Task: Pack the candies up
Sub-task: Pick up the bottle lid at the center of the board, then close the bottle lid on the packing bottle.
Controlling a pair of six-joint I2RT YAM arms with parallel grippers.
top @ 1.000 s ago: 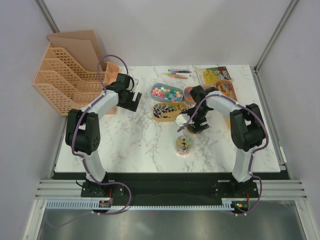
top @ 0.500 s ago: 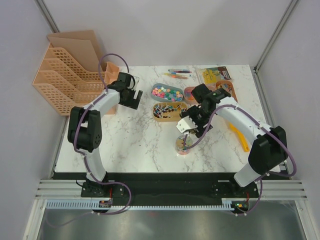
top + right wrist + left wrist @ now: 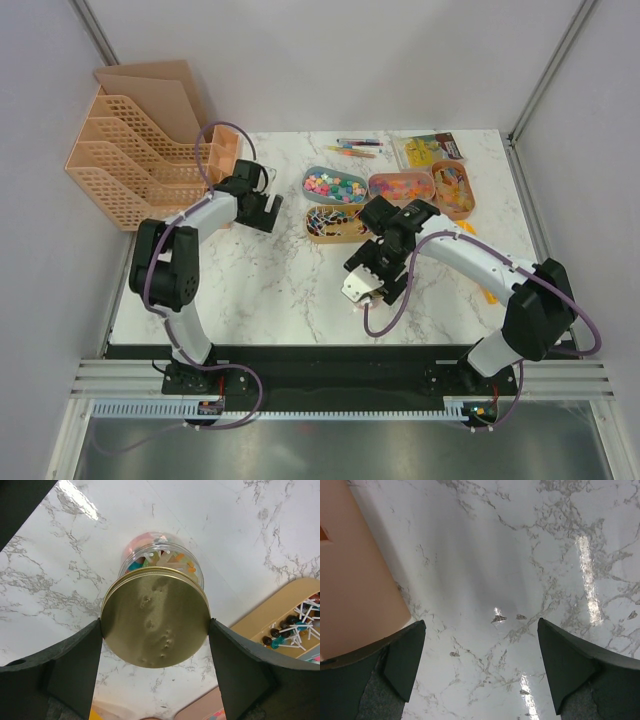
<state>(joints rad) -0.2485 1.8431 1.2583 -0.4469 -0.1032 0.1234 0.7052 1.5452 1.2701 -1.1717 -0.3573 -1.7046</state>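
My right gripper (image 3: 155,625) is shut on a round gold lid (image 3: 156,616), with a finger touching each side of its rim. Directly below the lid stands a clear jar (image 3: 161,555) holding mixed bright candies and white-sticked sweets. From above, the right gripper (image 3: 363,285) covers the jar. More candies fill a grey-blue tray (image 3: 333,186) and two orange trays (image 3: 400,186) at the back. My left gripper (image 3: 258,208) is open over bare marble (image 3: 485,580), and nothing lies between its fingers (image 3: 405,660).
A tan tray of lollipops (image 3: 333,223) sits just behind the right gripper. Thin pens (image 3: 355,148) and a flat packet (image 3: 428,150) lie at the far edge. A peach file rack (image 3: 130,150) stands at the back left, with a peach box (image 3: 355,580) beside the left gripper.
My right gripper has carried the gold lid toward the near edge and now hangs over the jar, hiding it from above. The left gripper has sunk slightly lower.
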